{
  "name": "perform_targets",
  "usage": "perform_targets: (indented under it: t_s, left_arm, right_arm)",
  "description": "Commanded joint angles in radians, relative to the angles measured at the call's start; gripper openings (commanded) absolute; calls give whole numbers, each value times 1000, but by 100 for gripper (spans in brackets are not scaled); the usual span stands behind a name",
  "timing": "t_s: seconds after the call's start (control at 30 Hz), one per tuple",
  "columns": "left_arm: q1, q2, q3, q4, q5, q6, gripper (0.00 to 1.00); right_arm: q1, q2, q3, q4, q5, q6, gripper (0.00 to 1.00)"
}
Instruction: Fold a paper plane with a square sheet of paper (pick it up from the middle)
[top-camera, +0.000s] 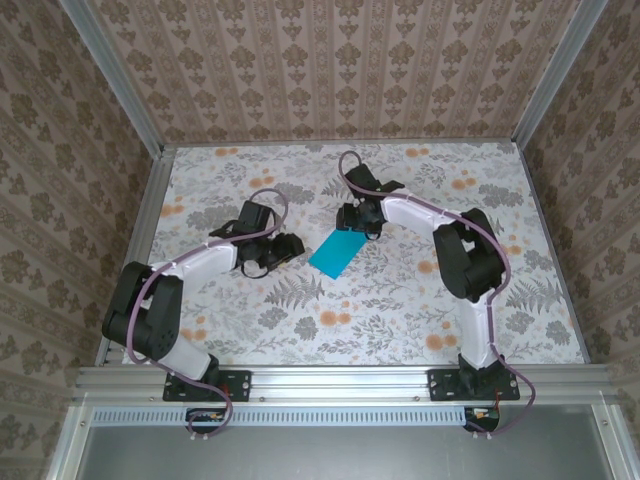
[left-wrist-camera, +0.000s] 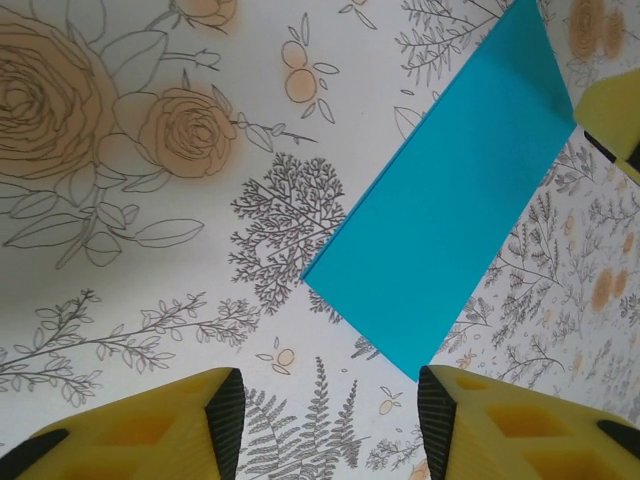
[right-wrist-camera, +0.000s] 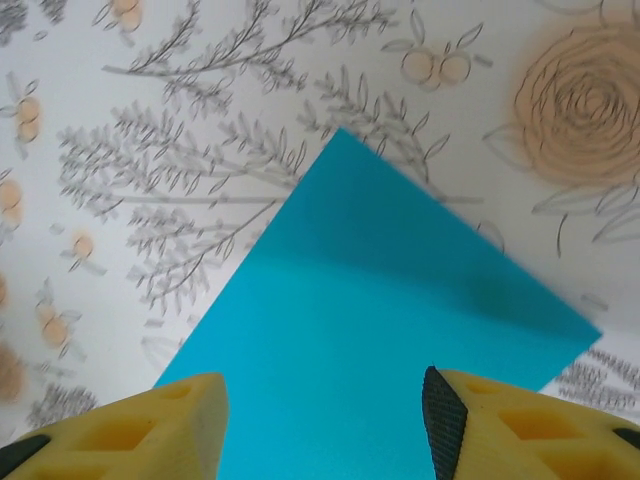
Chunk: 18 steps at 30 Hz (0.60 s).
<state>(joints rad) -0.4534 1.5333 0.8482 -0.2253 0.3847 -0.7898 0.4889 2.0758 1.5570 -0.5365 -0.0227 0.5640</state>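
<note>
The turquoise sheet of paper (top-camera: 337, 252) lies flat on the floral tabletop as an oblong rectangle, about twice as long as wide. My left gripper (top-camera: 283, 250) stands open just left of its near end; in the left wrist view the paper (left-wrist-camera: 450, 210) stretches away from the right fingertip (left-wrist-camera: 440, 410), and the gripper (left-wrist-camera: 330, 425) holds nothing. My right gripper (top-camera: 356, 226) is open over the paper's far end. In the right wrist view the paper (right-wrist-camera: 380, 330) lies beneath the open gripper (right-wrist-camera: 325, 425), apart from the fingers. The paper plane is out of view.
The floral tabletop (top-camera: 400, 300) is fenced by aluminium rails (top-camera: 340, 378) at the front and sides, with patterned walls behind. A yellow finger of the right gripper (left-wrist-camera: 615, 110) shows at the paper's far corner in the left wrist view.
</note>
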Motion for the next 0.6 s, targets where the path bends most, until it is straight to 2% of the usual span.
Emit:
perform_targets:
  t_s: [0.0,0.23,0.47,0.57]
  left_arm:
    - [25,-17,-18,-9,-13,-5,53]
    - [31,-31,-27,-25,-23,9,55]
    - [32,-32,-38,-23,-29,6,57]
    - [32,-33,-38,-25,-27,6,57]
  right_arm:
    - [21,66,65,-95,89,-12,56]
    - [44,144,108,-132,24,-170,55]
    - [94,201,150,-265,-123,-543,54]
    - [100,196,140,-297,-152,-637,54]
